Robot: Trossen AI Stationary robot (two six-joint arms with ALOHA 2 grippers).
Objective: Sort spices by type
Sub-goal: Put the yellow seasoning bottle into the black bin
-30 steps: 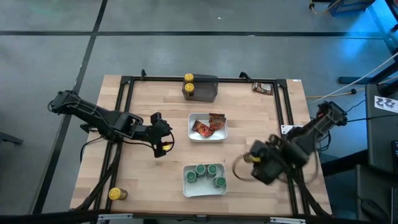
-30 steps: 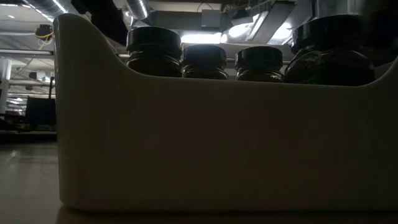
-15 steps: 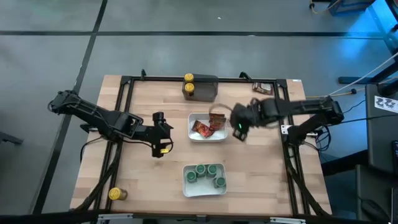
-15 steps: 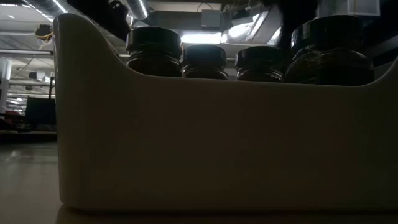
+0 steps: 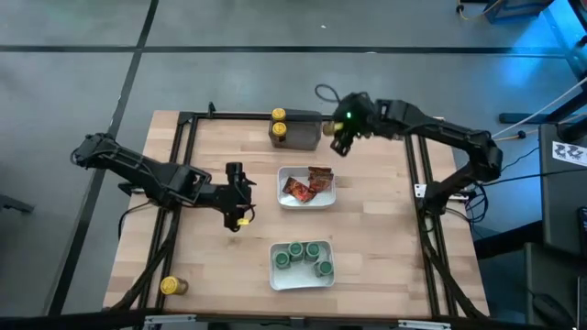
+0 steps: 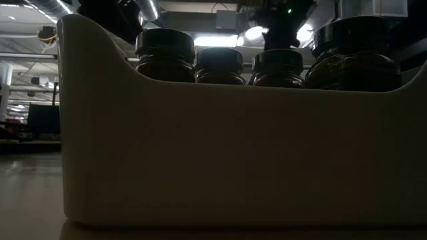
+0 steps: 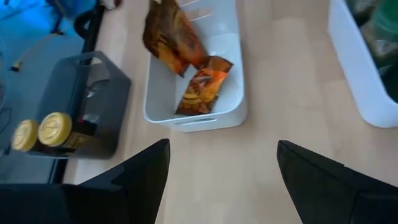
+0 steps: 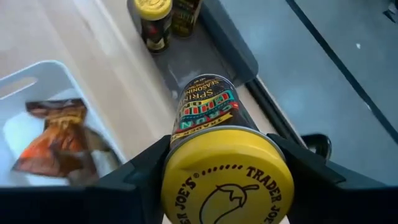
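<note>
My right gripper [image 5: 341, 126] hangs over the right end of the dark grey tray [image 5: 303, 134] at the table's far edge, shut on a yellow-lidded spice jar [image 8: 214, 118]. Other yellow-lidded jars [image 8: 154, 14] stand in that tray. My left gripper [image 5: 240, 200] is open left of the middle white tray [image 5: 332, 189], with nothing between its fingers [image 7: 140, 177]; orange-brown sachets [image 7: 186, 68] lie in that tray. Green-lidded jars [image 5: 303, 254] stand in the near white tray [image 5: 275, 278]. One yellow-lidded jar [image 5: 171, 286] stands alone at the near left corner. My right gripper pinches the jar at its lid end [image 8: 180, 168], one finger [image 8: 140, 174] on each side. The fingers slant down from above. The jar is lifted clear and tilted, its lid toward the wrist and its bottom toward the grey tray.
A loose sachet [image 5: 387, 130] lies at the far right of the table. A black frame [image 5: 188, 137] runs along the table's far, left and right sides. In the low view the near white tray [image 6: 200, 147] fills the picture, its jars [image 6: 165, 57] showing above the rim.
My right gripper has swung with the yellow-lidded jar from the table's near right, past the middle white tray, to the far edge by the grey tray. The jar has stayed lifted clear in its fingers.
</note>
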